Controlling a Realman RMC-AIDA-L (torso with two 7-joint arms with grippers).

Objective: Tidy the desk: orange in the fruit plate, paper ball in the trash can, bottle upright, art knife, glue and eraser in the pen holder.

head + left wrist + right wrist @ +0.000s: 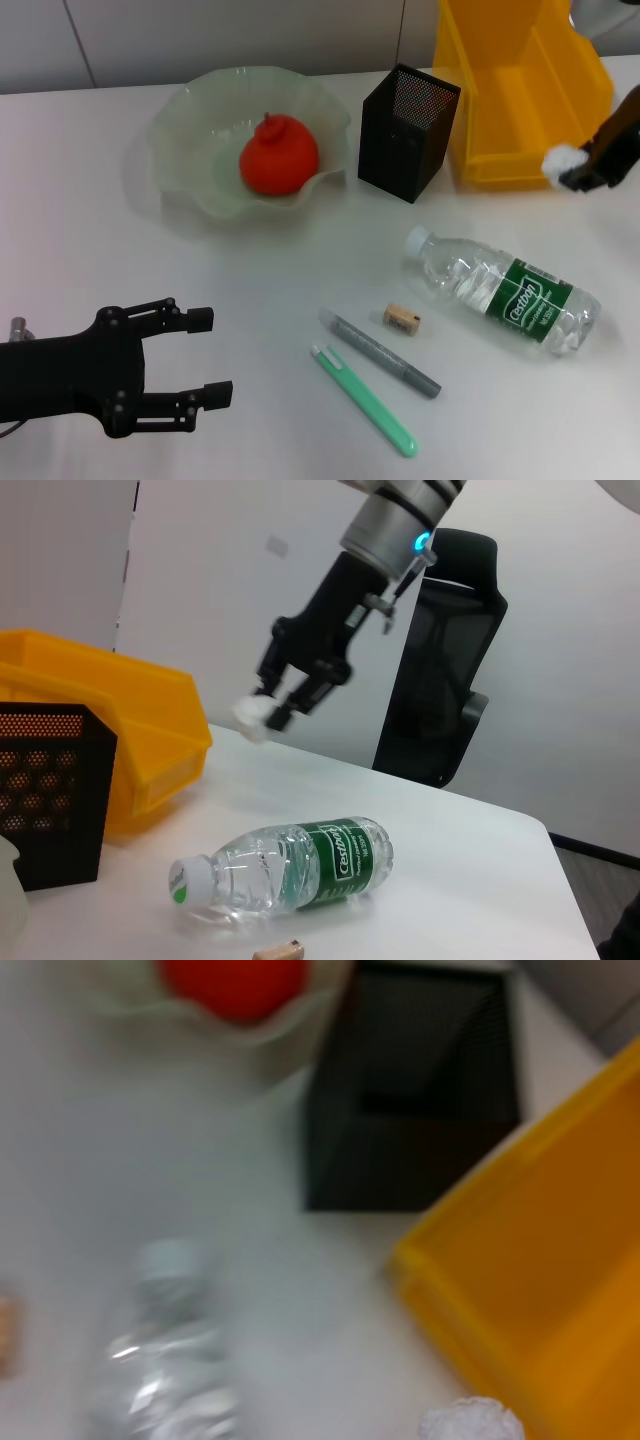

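The right gripper [572, 168] is in the air at the front right corner of the yellow bin [520, 90], and its fingers are closed on the paper ball [561, 159]. In the left wrist view the same gripper [275, 708] pinches the white ball [254, 717] above the desk [450, 860], near the bin [100, 710]. In the right wrist view the ball [472, 1422] is just beside the yellow wall [540, 1290], not yet over the inside. The left gripper [205, 357] is held still above the near left of the desk [80, 230], with its two fingers wide apart and nothing between them. The orange [279, 154] lies in the green plate [190, 120] at the back. The black mesh holder [407, 133] stands between the plate and the bin, close to the bin. The bottle [505, 289] lies on its side in front of the bin, with the cap toward the holder. The small eraser [401, 319] lies just beside the bottle's cap end. Near it lie two long things side by side: a grey pen-like one [380, 352] and a green one [365, 400], both slanted on the desk.
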